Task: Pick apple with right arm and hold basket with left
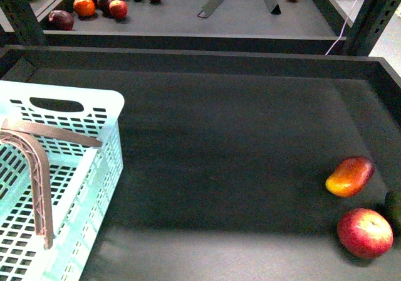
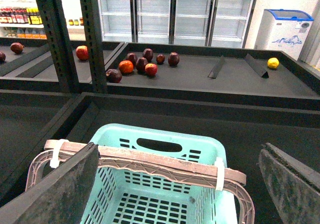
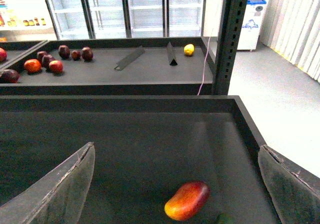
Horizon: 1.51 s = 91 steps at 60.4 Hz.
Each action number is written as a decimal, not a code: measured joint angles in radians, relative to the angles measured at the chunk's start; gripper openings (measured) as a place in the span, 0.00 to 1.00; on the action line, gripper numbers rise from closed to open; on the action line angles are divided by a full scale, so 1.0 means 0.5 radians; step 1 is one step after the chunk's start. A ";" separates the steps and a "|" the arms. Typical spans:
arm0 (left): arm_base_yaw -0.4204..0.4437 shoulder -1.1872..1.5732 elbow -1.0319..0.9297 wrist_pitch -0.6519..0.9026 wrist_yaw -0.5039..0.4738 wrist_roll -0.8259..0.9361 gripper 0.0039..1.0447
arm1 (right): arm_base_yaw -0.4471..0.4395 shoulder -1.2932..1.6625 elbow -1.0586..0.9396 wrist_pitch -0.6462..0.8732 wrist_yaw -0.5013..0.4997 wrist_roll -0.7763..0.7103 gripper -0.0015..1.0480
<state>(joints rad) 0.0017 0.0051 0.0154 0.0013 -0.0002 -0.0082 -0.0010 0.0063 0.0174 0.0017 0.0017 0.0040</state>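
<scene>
Apple (image 1: pixel 364 233) sits well right of the basket (image 1: pixel 94 105), near the mango (image 1: pixel 349 176); left tool (image 2: pixel 177 174) spread, seemingly over basket; right tool (image 3: pixel 176 164) spread.

A large pale aqua slotted plastic basket (image 1: pixel 100 96) sits near left, with a brown curved ribbed plastic handle over its inside. Near right on the dark mat (image 1: pixel 219 168) lies a round deep red apple (image 1: pixel 364 232). An oblong red-and-yellow mango-like fruit (image 1: pixel 349 176) lies just beyond it.

Left gripper (image 2: pixel 180 146), jaws spread wide, right gripper (image 3: pixel 176 148), jaws equally wide apart, dark worn pads (image 3: pixel 55 189) facing inward, both wrists pointing forward
</scene>
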 joint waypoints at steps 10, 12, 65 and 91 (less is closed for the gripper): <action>0.000 0.000 0.000 0.000 0.000 0.000 0.93 | 0.000 0.000 0.000 0.000 0.000 0.000 0.92; 0.000 0.000 0.000 0.000 0.000 0.000 0.93 | 0.000 0.000 0.000 0.000 0.000 0.000 0.92; 0.245 2.029 0.629 0.344 0.529 -1.738 0.93 | 0.000 -0.002 0.000 0.000 -0.002 -0.001 0.92; 0.140 3.031 1.105 0.448 0.156 -2.279 0.93 | 0.000 -0.002 0.000 -0.001 -0.002 -0.001 0.92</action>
<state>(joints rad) 0.0719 1.5208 0.5678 0.2253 0.0780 -1.1477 -0.0010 0.0055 0.0174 0.0013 0.0006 0.0036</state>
